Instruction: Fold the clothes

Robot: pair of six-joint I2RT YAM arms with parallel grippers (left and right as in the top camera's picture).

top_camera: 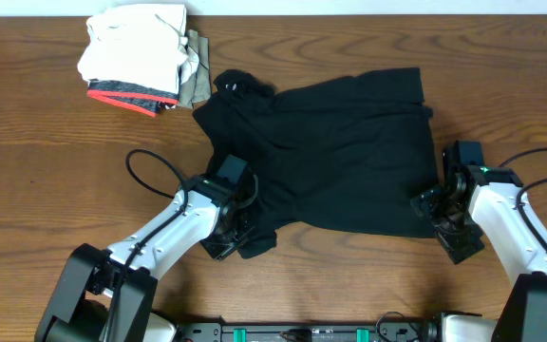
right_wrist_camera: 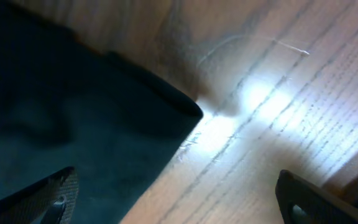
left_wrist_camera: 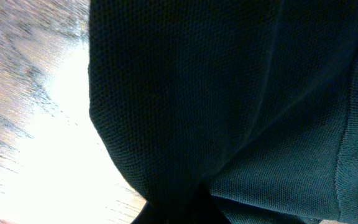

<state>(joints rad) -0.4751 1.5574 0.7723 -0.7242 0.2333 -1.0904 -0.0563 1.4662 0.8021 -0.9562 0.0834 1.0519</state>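
Folded pile [top_camera: 136, 59] beside black shirt [top_camera: 340, 152] collar; left gripper [top_camera: 234, 242] clamps its corner, right gripper [right_wrist_camera: 179, 199] gapes empty.

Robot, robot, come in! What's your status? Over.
Left gripper shut on black shirt, near corner. Right gripper open over its other near corner. Shirt spread out, not folded. Folded pile off to the side, not blocking.

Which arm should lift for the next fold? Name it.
Left: the left tool is shut on the shirt's corner; the right tool stands open beside the other corner, holding nothing.
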